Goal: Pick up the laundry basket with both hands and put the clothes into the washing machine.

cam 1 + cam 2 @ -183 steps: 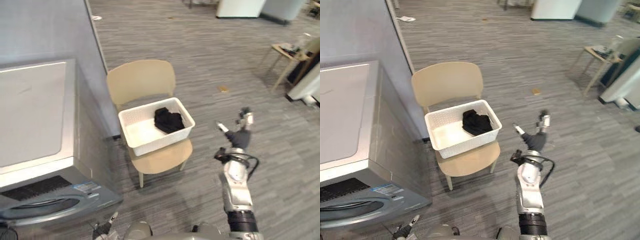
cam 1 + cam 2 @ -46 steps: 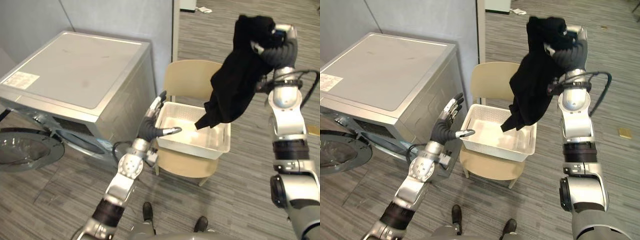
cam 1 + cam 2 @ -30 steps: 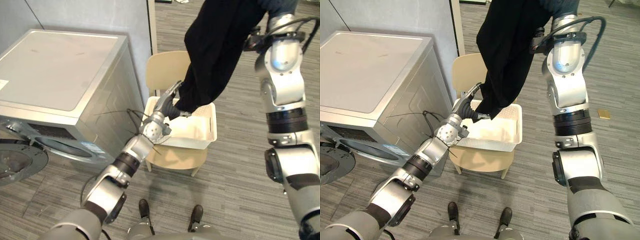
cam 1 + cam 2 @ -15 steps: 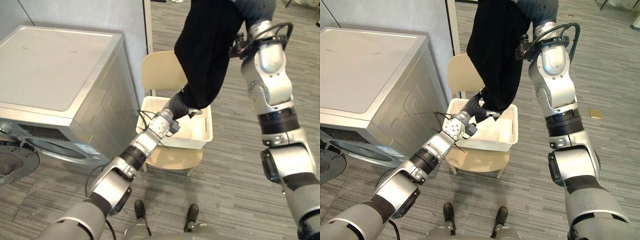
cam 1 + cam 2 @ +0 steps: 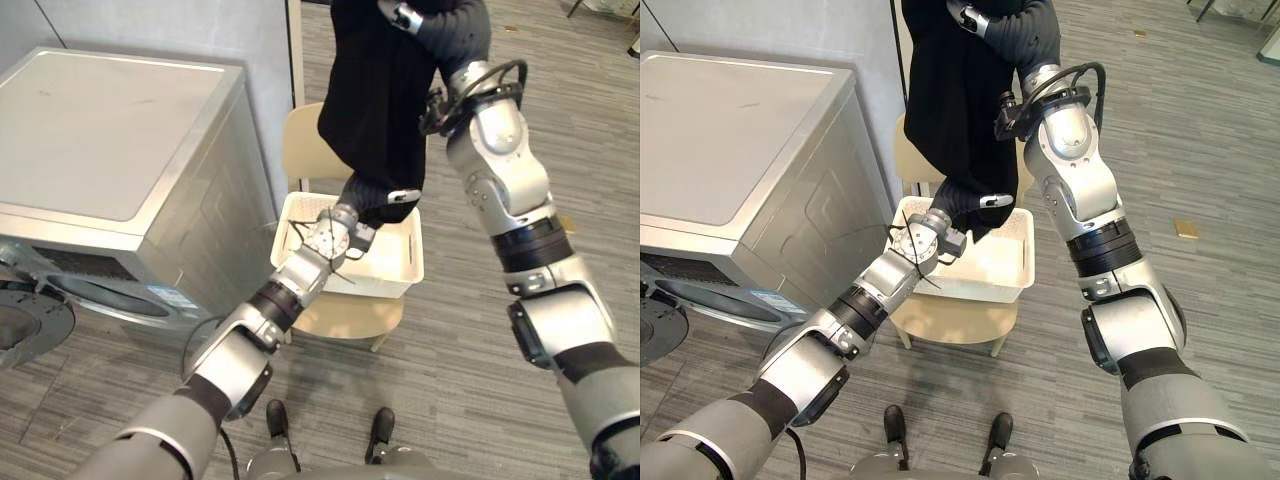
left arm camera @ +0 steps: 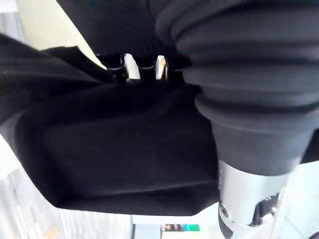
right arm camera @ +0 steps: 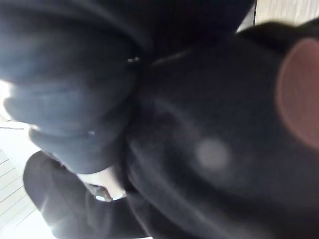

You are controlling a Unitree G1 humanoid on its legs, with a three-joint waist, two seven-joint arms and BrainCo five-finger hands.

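A black garment (image 5: 375, 100) hangs high over the chair, with my right hand (image 5: 405, 15) shut on its upper end. Its lower end dangles just above the white laundry basket (image 5: 408, 268), which sits on a beige chair (image 5: 345, 312). My left hand (image 5: 402, 195) reaches up from the lower left to the garment's bottom edge. Its fingers (image 6: 130, 67) lie straight against the cloth and its thumb sticks out to the side. The grey washing machine (image 5: 110, 150) stands at the left, its round door (image 5: 30, 322) swung open. Inside the basket I see bare white bottom.
A grey partition wall (image 5: 200, 30) rises behind the machine and chair. Striped grey carpet (image 5: 450, 380) spreads to the right and front. A small yellowish scrap (image 5: 1185, 228) lies on the floor at the right.
My right arm has swung the garment further left, toward the machine. My left hand has risen to the garment's lower end and now lies against it.
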